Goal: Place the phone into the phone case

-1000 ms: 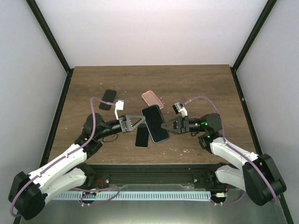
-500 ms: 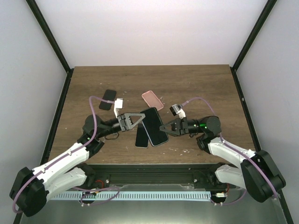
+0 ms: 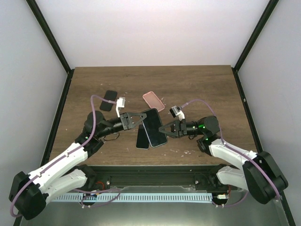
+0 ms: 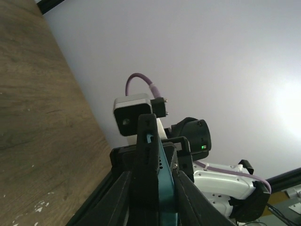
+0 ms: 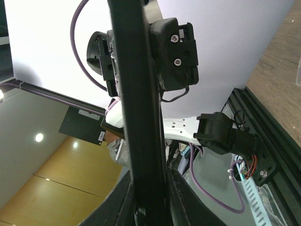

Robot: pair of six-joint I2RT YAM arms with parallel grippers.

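Both grippers hold one dark phone in a black case in the air over the table's near middle. My left gripper is shut on its left edge and my right gripper is shut on its right edge. In the left wrist view the black case and the teal phone sit pressed together between my left gripper's fingers. The teal edge stands slightly out of the case. In the right wrist view only the black edge shows, clamped in my right gripper.
A dark phone-shaped slab lies on the wooden table under the held one. A pink case lies behind it, and a black phone or case lies at the back left. Black frame posts stand at the table's sides.
Both grippers and the held phone and case have moved only slightly. The right arm has reached slightly further in. The left gripper has closed, and the right grip is unchanged.
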